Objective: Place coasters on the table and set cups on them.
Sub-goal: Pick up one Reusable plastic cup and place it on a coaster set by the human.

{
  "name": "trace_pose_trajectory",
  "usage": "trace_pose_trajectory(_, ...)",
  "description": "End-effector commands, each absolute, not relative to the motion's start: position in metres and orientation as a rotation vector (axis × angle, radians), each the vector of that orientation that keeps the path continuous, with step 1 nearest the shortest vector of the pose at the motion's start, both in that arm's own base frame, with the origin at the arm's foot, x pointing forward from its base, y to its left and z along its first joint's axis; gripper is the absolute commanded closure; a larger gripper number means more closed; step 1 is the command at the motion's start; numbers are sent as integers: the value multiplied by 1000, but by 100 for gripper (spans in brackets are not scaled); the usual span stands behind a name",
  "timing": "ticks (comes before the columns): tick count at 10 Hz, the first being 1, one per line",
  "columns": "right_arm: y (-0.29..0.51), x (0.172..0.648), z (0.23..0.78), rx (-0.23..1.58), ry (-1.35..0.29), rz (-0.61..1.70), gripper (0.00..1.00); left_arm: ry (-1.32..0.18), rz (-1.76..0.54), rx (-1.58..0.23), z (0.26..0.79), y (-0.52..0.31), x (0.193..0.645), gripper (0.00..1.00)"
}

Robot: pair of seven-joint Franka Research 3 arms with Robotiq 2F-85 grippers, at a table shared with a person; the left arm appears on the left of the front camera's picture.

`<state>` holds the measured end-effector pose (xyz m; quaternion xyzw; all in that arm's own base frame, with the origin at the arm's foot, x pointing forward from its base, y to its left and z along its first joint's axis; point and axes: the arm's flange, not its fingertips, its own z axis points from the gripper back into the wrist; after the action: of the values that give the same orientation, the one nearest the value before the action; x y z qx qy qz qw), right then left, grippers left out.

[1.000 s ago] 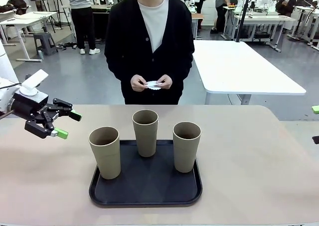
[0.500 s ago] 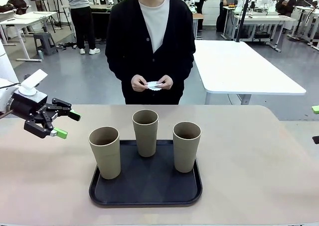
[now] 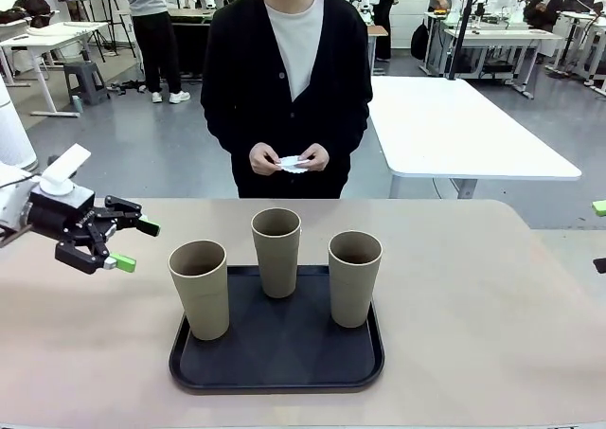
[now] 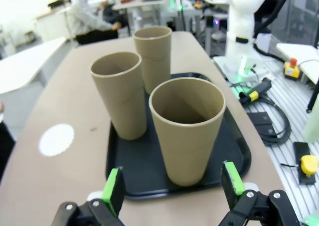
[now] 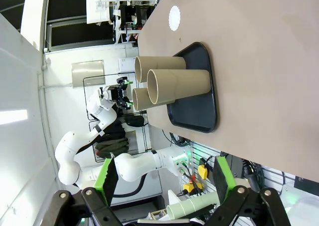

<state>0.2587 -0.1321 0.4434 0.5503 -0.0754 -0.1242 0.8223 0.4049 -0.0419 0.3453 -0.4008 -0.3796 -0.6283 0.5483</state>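
no text, label, brand, number or sign is legible on anything here.

The three cups (image 3: 276, 249) were a plain matte tan-brown with no pattern, and the tray (image 3: 275, 377) under them was black. The table (image 3: 473, 315) was an even beige-tan. A white coaster (image 4: 56, 139) showed at nine o'clock of the tray in the left wrist view. The left gripper (image 3: 134, 245) and right gripper (image 5: 165, 178) were black with bright green pads (image 4: 114, 188). The person wore a black cardigan (image 3: 237, 88) over a white shirt (image 3: 292, 31) and held white paper (image 3: 292, 162).
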Motion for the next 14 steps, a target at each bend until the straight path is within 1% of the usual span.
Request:
trace_pose_trajectory(1,-133,260,443,1186,-166,-261,0,-962,-1511,-999,322,-45,407,0)
trace_pose_trajectory(5,-133,260,443,1186,-166,-261,0,-961,-1435,-1048,293,-57,425,0)
trace_pose_trajectory(7,-133,260,443,1186,-166,-261,0,-961,-1433,-1092,280,-68,434,0)
trace_pose_trajectory(14,-133,260,443,1186,-166,-261,0,-896,-1511,-1225,252,-91,427,0)
